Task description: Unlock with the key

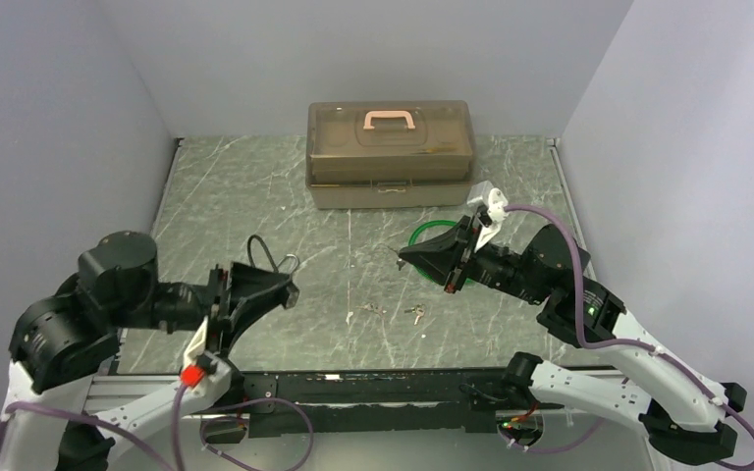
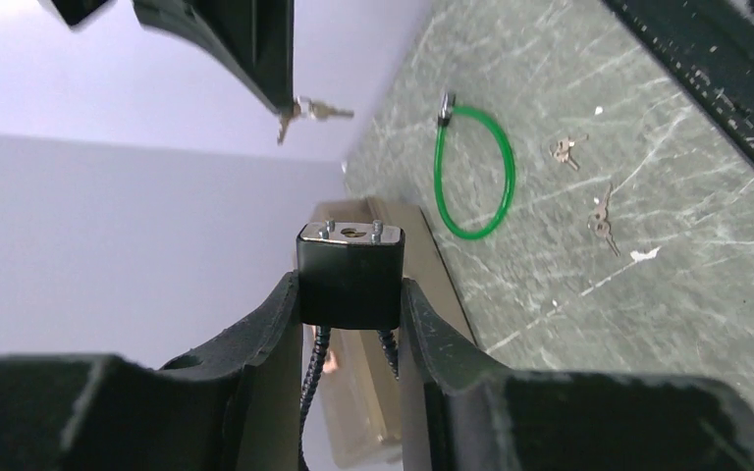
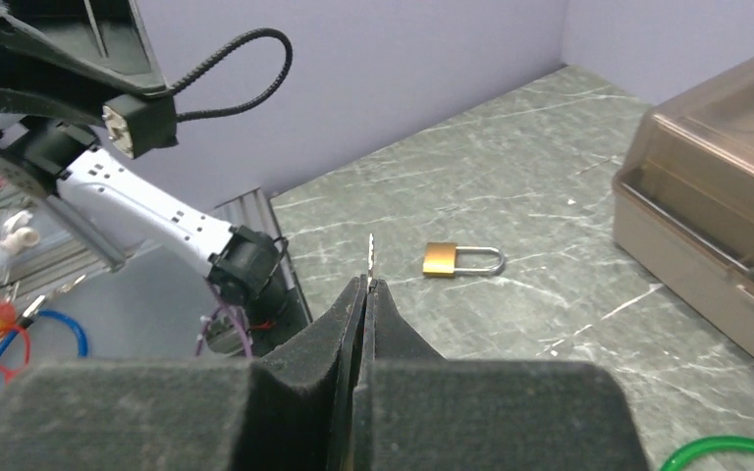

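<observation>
A green marbled bench (image 1: 255, 196) fills the scene, with a brown toolbox (image 1: 390, 154) at the middle of its far edge. Above the near-left part of the bench, the left gripper (image 2: 350, 292) clamps the body of a black cable lock (image 2: 350, 260) between its fingers. The lock's cable hangs behind it, and its keyhole (image 2: 351, 234) faces out towards the other arm. Over the right half of the bench, the right gripper (image 3: 365, 287) has its fingers pressed together on a small key (image 3: 370, 253), with the blade and a second, hanging key showing past them. The two tools are well apart.

A green cable loop (image 2: 438, 172) lies below the right gripper. A brass padlock (image 3: 441, 260) lies left of centre, and spare keys (image 1: 414, 314) lie near the front edge.

The step in hand looks like bringing the key to the keyhole. To do it well:
- Keep the lock steady.
- Line the blade up with the slot's axis.
- Check the blade's flat matches the slot before advancing.
- Push in slowly and straight.
- Turn only once the key is fully seated.
</observation>
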`<state>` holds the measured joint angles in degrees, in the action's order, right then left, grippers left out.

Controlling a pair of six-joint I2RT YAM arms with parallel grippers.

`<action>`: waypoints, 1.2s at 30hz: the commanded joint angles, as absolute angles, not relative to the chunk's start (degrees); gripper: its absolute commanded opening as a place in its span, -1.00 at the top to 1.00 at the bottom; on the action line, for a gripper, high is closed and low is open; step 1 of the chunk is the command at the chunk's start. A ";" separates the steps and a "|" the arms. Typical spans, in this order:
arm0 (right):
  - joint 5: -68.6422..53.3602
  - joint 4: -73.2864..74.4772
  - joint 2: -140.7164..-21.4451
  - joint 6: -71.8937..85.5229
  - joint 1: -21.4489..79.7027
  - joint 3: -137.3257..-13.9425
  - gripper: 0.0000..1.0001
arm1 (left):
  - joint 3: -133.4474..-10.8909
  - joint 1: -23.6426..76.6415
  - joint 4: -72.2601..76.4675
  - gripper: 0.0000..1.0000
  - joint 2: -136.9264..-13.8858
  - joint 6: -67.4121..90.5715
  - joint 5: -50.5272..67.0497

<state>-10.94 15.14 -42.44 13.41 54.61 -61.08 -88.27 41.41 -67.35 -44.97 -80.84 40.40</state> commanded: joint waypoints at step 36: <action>-23.75 5.39 -59.97 13.05 58.82 -70.54 1.00 | -68.37 43.05 -39.47 1.00 -33.13 -76.20 19.33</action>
